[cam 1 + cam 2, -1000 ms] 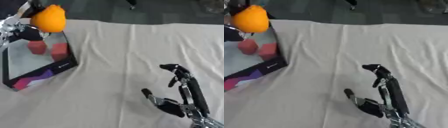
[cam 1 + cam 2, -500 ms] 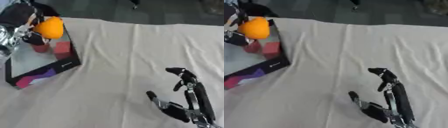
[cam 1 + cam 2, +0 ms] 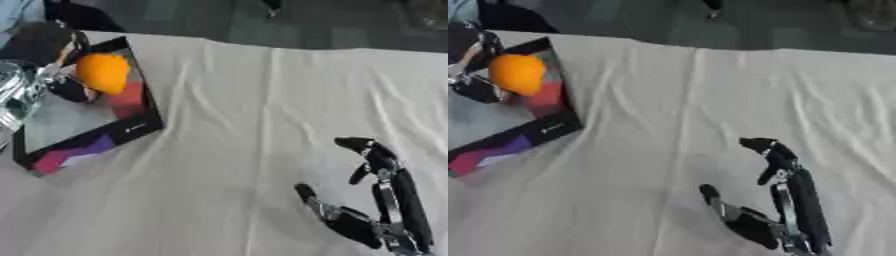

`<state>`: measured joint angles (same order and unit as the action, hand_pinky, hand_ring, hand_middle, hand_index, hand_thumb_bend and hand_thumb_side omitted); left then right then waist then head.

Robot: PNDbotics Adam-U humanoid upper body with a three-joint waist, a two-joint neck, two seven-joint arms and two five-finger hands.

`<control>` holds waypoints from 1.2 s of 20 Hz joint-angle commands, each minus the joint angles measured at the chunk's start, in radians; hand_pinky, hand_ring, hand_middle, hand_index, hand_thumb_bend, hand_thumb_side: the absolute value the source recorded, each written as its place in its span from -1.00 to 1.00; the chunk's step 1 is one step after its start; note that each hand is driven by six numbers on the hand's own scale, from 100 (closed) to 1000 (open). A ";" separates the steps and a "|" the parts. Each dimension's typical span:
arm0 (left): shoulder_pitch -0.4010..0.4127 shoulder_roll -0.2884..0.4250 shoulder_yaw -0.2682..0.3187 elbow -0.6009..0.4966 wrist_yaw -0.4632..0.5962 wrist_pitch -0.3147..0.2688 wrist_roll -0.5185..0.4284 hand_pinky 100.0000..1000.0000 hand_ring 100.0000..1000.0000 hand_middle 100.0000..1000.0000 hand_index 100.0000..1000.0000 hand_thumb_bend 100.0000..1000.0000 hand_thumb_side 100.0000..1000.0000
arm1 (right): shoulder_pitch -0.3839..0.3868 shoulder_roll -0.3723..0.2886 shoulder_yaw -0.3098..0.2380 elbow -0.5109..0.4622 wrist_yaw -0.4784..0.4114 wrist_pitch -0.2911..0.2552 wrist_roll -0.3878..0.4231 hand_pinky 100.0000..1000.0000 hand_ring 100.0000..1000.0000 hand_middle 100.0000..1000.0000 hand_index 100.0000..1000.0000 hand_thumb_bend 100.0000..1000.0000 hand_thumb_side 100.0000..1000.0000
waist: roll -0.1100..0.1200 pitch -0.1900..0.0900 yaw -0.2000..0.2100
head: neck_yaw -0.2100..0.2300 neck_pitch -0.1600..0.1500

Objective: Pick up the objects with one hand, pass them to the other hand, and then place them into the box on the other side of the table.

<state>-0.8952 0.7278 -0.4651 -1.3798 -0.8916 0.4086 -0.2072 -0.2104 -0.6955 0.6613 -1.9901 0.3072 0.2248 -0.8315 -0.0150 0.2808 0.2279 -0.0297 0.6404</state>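
An orange ball [image 3: 103, 74] is low over the open box [image 3: 131, 128] at the table's left edge. My left hand [image 3: 31, 86] comes in from the left with its fingers [image 3: 476, 89] curled round the ball. Part of a red block [image 3: 131, 95] shows inside the box, just below the ball. My right hand [image 3: 385, 200] hangs above the table at the lower right, far from the box, fingers straight and pointing up, holding nothing.
A wrinkled white cloth [image 3: 262, 100] covers the table between the box and my right hand. The box has a black rim and a pink and purple front wall [image 3: 74, 155]. The table's far edge runs along the top.
My left hand has brought the orange ball down from above the box's far corner to low over its inside. The camera has tilted, shifting the whole picture.
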 commanded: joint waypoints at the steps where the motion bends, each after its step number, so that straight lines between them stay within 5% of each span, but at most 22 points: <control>1: -0.013 0.019 0.028 0.002 -0.032 0.000 -0.015 0.48 0.50 0.37 0.79 0.57 -0.24 | -0.001 -0.010 -0.007 -0.010 0.010 0.000 -0.010 -0.38 0.54 0.35 0.51 0.02 -0.51 | -0.011 -0.008 -0.002 | -0.009 0.007; 5: -0.009 0.018 0.042 -0.003 -0.009 0.009 0.006 0.52 0.52 0.37 0.80 0.91 0.28 | 0.002 -0.012 -0.007 -0.010 0.009 -0.001 -0.011 -0.38 0.54 0.35 0.51 0.03 -0.50 | -0.009 -0.011 -0.001 | -0.036 0.018; 11: -0.003 0.028 0.048 -0.005 0.013 0.022 0.000 0.54 0.51 0.36 0.78 0.90 0.27 | 0.009 -0.014 -0.008 -0.010 0.011 -0.003 -0.018 -0.38 0.54 0.35 0.51 0.03 -0.51 | -0.005 -0.012 -0.002 | -0.045 0.019; 13: -0.001 0.029 0.059 -0.025 0.031 0.030 0.007 0.58 0.47 0.34 0.75 0.60 0.24 | 0.011 -0.013 -0.010 -0.010 0.011 -0.002 -0.022 -0.38 0.54 0.35 0.51 0.04 -0.51 | -0.005 -0.012 -0.001 | -0.054 0.019; 15: -0.006 0.022 0.066 -0.067 0.059 0.019 0.029 0.69 0.40 0.41 0.71 -0.23 0.32 | 0.008 -0.011 -0.019 -0.010 0.009 -0.007 -0.031 -0.36 0.54 0.36 0.51 0.10 -0.46 | -0.007 -0.014 -0.002 | -0.077 0.026; 18: 0.000 0.018 0.097 -0.140 0.104 -0.021 0.067 0.79 0.34 0.33 0.62 -0.68 0.53 | 0.006 -0.010 -0.054 -0.010 0.001 -0.019 -0.057 -0.33 0.55 0.36 0.52 0.11 -0.44 | -0.013 -0.018 -0.005 | -0.129 0.050; 19: 0.004 0.019 0.112 -0.165 0.120 -0.036 0.080 0.81 0.31 0.30 0.58 -0.89 0.44 | 0.005 -0.010 -0.067 -0.010 -0.003 -0.024 -0.066 -0.32 0.55 0.37 0.51 0.02 -0.38 | -0.015 -0.019 -0.006 | -0.144 0.054; 22: 0.049 0.052 0.153 -0.316 0.314 -0.048 0.137 0.86 0.27 0.28 0.49 -1.00 -0.24 | 0.003 -0.010 -0.107 -0.010 -0.026 -0.045 -0.074 -0.31 0.55 0.36 0.48 -0.04 -0.39 | -0.020 -0.020 -0.006 | -0.172 0.055; 24: 0.083 0.089 0.167 -0.414 0.539 -0.014 0.191 0.92 0.29 0.34 0.48 -1.00 -0.21 | 0.003 -0.010 -0.126 -0.010 -0.036 -0.056 -0.075 -0.31 0.56 0.36 0.48 -0.03 -0.40 | -0.024 -0.020 -0.011 | -0.176 0.051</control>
<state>-0.8022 0.7664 -0.3271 -1.7251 -0.4608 0.3845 -0.0462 -0.2019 -0.6918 0.5581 -1.9901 0.2809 0.1732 -0.8985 -0.0279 0.2805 0.2174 -0.1978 0.6925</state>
